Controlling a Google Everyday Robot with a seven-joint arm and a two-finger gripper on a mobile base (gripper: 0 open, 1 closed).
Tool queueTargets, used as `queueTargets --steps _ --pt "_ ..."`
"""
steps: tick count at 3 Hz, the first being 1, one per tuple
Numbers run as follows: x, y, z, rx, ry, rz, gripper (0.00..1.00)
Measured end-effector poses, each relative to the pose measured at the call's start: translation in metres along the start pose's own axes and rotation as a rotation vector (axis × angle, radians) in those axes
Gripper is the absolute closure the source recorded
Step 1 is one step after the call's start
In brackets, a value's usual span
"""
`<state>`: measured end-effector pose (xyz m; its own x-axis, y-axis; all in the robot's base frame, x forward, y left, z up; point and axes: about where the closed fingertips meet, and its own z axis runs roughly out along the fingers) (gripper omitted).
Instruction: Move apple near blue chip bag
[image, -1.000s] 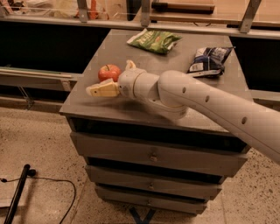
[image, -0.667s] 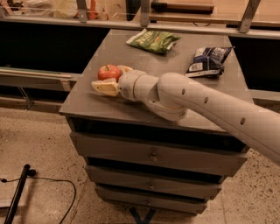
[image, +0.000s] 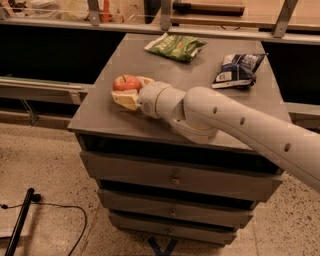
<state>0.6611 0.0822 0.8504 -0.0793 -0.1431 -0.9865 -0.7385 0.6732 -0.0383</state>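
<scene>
The red-orange apple (image: 126, 82) sits near the left edge of the grey cabinet top (image: 200, 60). My gripper (image: 131, 90) has come in from the right and is closing on the apple. One pale finger (image: 124, 99) lies in front of the apple and the other (image: 145, 80) lies behind it to the right. The apple rests on the top. The blue chip bag (image: 237, 70), dark navy with a white label patch, lies at the back right, well away from the apple.
A green chip bag (image: 176, 46) lies at the back middle of the top. My white arm (image: 235, 125) crosses the front right of the cabinet. Drawers (image: 175, 177) are below. A shelf rail (image: 165, 15) runs behind. A black cable (image: 75, 220) lies on the floor at left.
My gripper has stayed in place and nearly closed, with its fingers on either side of the apple. The apple and both bags have not moved.
</scene>
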Motion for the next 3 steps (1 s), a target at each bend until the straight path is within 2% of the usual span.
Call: queueTargets --steps 1,2,3 --pt "-0.008 0.006 -0.032 0.085 0.004 0.002 0.99" --pt "-0.003 0.008 -0.08 0.234 0.039 0.028 1.0" --pt "0.02 0.006 -0.151 0.462 0.131 0.066 1.0"
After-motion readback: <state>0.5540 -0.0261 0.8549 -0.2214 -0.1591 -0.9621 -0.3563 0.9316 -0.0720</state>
